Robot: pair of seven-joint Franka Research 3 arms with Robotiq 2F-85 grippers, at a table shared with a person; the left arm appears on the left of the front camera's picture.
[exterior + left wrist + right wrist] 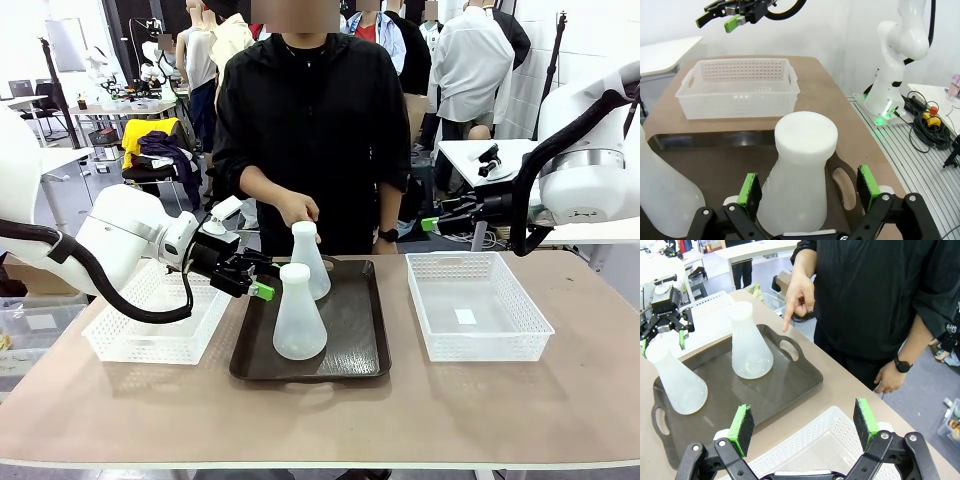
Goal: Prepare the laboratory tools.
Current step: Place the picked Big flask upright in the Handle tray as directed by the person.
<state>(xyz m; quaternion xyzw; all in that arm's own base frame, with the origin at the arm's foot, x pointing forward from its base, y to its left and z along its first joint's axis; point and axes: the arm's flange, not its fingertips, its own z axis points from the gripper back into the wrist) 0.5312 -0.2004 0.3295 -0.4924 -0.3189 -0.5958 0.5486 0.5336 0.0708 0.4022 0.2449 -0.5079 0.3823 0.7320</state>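
We see two frosted, translucent white conical flasks standing upright on a dark brown tray (355,345) at the centre of the front view: the near flask (299,315) in the tray's front half and the far flask (309,260) just behind it, each with a wide base and a narrow neck. In the left wrist view the near flask's flat-topped neck fills the lower middle of the frame between our left gripper (809,186) and its spread green pads (868,181), which flank the neck without clearly touching it. Our right gripper (804,422) hangs wide open over the white lattice basket (478,305) at the right of the front view, holding nothing. A person's hand (799,294) points a finger down at the far flask from the upper middle of the right wrist view. The tray and another basket (140,335) at the left sit on a tan table (320,420), with a busy workshop behind. The left arm hides part of the left basket, and the flasks' contents are hard to make out.
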